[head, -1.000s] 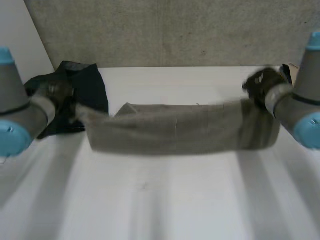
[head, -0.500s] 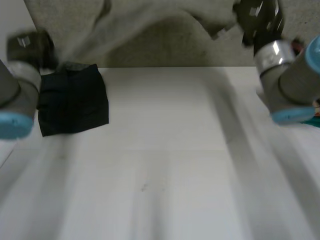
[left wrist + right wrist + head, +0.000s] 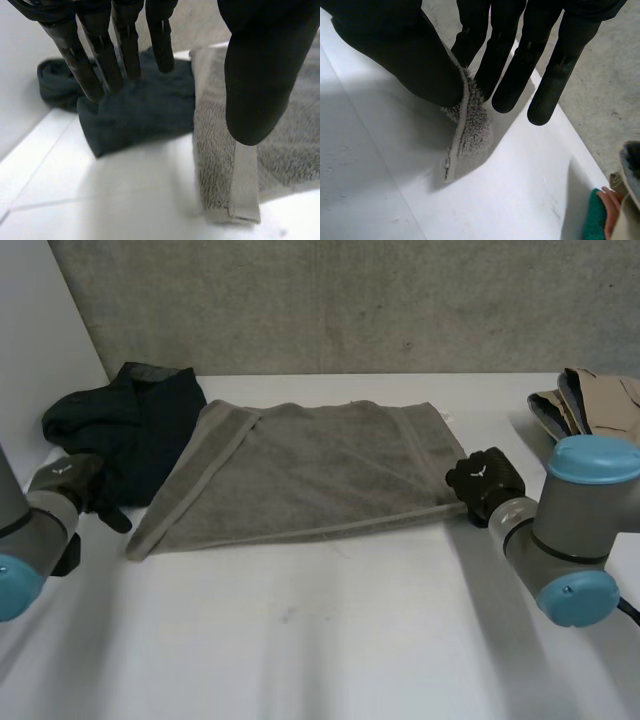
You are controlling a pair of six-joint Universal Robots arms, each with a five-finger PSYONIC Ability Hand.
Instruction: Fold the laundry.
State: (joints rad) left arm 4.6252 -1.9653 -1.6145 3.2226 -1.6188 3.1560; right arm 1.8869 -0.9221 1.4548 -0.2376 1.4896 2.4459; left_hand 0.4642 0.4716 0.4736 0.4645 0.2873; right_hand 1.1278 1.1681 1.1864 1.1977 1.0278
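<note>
Grey towel lies spread flat on the bench. Right hand fingers pinch one near corner; left hand fingers are straight and apart over the other.

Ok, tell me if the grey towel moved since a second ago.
Yes. The grey towel hung stretched in front of the dark cloth pile; now it lies spread flat on the table beside that pile.

The head camera overlooks the table; both close wrist cameras share the towel.
</note>
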